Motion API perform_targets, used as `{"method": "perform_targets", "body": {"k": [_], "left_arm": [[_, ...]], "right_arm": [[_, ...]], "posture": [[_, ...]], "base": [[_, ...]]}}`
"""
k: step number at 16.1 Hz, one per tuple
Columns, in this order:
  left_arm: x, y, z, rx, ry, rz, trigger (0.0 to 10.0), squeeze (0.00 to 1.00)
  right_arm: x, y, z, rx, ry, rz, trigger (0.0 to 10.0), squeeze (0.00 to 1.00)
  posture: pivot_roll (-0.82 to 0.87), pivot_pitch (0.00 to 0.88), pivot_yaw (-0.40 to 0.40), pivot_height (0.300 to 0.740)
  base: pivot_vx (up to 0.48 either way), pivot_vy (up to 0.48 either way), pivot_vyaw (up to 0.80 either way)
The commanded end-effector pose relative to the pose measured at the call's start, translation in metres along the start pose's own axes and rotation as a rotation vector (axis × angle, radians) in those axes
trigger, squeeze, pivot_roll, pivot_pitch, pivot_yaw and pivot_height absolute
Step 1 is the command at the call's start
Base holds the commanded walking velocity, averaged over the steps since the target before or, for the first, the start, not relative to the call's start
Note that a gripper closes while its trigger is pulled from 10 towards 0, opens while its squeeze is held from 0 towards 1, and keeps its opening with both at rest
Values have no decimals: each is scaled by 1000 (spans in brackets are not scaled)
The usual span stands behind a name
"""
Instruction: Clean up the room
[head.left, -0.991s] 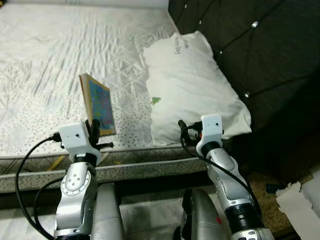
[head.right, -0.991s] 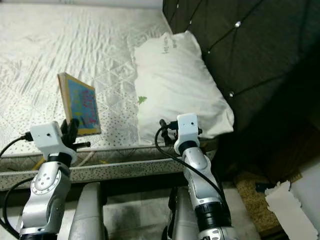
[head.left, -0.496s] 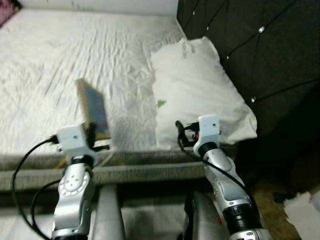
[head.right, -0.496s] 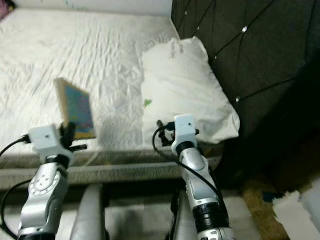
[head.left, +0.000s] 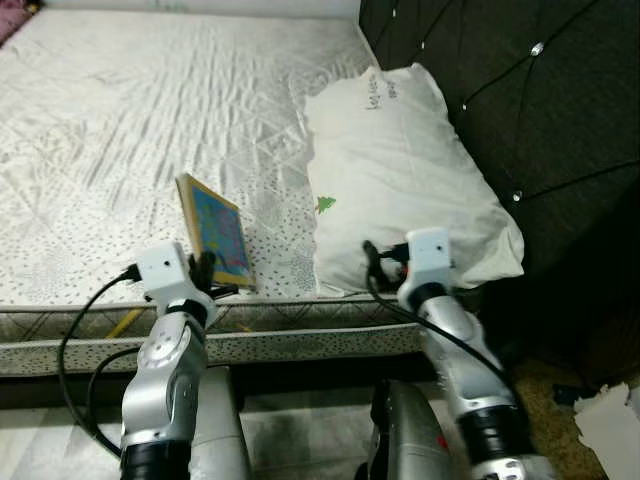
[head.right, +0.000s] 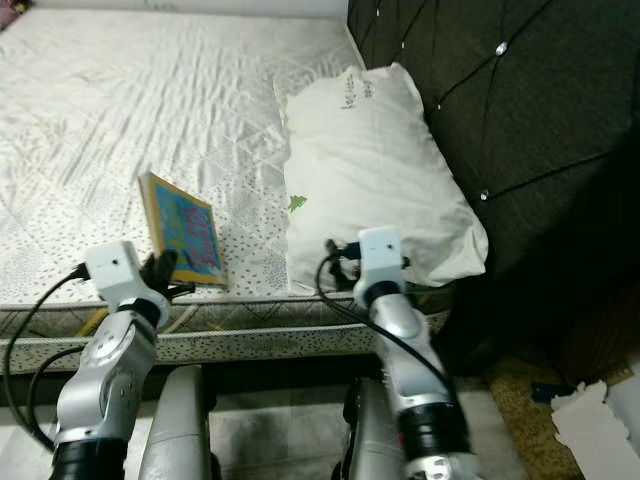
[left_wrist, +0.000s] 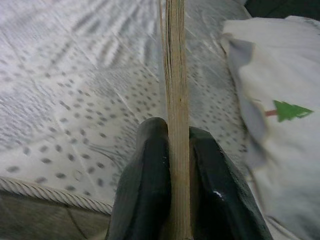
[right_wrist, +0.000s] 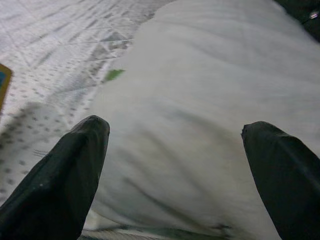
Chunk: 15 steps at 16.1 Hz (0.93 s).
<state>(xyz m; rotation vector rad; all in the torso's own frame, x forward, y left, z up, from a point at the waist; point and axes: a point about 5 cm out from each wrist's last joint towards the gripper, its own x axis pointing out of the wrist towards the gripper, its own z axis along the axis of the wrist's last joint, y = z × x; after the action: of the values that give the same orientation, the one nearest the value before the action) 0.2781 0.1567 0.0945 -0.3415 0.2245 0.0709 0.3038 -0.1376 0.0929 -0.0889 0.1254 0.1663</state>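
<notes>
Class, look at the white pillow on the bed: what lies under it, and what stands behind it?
The pillow rests on the quilted, dotted mattress; the part beneath it is covered. Behind it stands the dark tufted headboard. The right gripper, jaws open, faces the pillow.

Soft, even light falls on the bed (head.left: 150, 110) from above, leaving the quilted cover pale and a little washed out toward the upper left of the frame. The dark headboard (head.left: 520, 90) at the upper right swallows detail, save small glints on its studs. Both head views are fairly sharp. The right wrist view is smeared across the pillow (right_wrist: 210, 100); the left wrist view is fairly sharp up close.
</notes>
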Motion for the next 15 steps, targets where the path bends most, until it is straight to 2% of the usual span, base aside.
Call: {"method": "perform_targets", "body": {"k": [1,3,5,6,7,8,9,13,15], "left_arm": [[-2,-8,-21,-45,132,-38,10000,0],[-3,-25,-25,-176,222,-115,10000,0],[0,-33,-22,-241,269,-161,10000,0],[4,-35,-21,-275,297,-173,10000,0],[7,-33,-24,-255,331,-177,10000,0],[8,-31,-25,-248,341,-173,10000,0],[11,-29,-28,-256,375,-184,10000,0],[26,-9,-42,-235,451,-155,10000,0],[34,-1,-40,-221,453,-149,10000,0]], "right_arm": [[-3,-9,0,-5,7,-19,10000,0],[-15,-35,-3,-54,25,-73,10000,0],[-23,-44,-3,-44,35,-80,10000,0],[-34,-46,-2,-12,49,-49,10000,0],[-46,-46,-4,-23,63,-6,10000,0],[-49,-46,-4,-26,68,6,10000,0],[-59,-50,-8,-50,93,5,10000,0],[-67,-61,-2,-87,108,-9,10000,0],[-68,-62,1,-105,108,-1,10000,0]], "posture": [[66,38,-65,557],[42,40,-76,557],[21,41,-79,557],[9,42,-82,557],[-16,43,-87,557],[-16,43,-87,557],[-36,47,-94,557],[-77,48,-113,557],[-84,46,-122,557]], "base": [[0,0,0],[0,0,0],[0,0,0],[0,0,0],[0,0,0],[0,0,0],[0,0,0],[0,0,0],[0,0,0]]}}
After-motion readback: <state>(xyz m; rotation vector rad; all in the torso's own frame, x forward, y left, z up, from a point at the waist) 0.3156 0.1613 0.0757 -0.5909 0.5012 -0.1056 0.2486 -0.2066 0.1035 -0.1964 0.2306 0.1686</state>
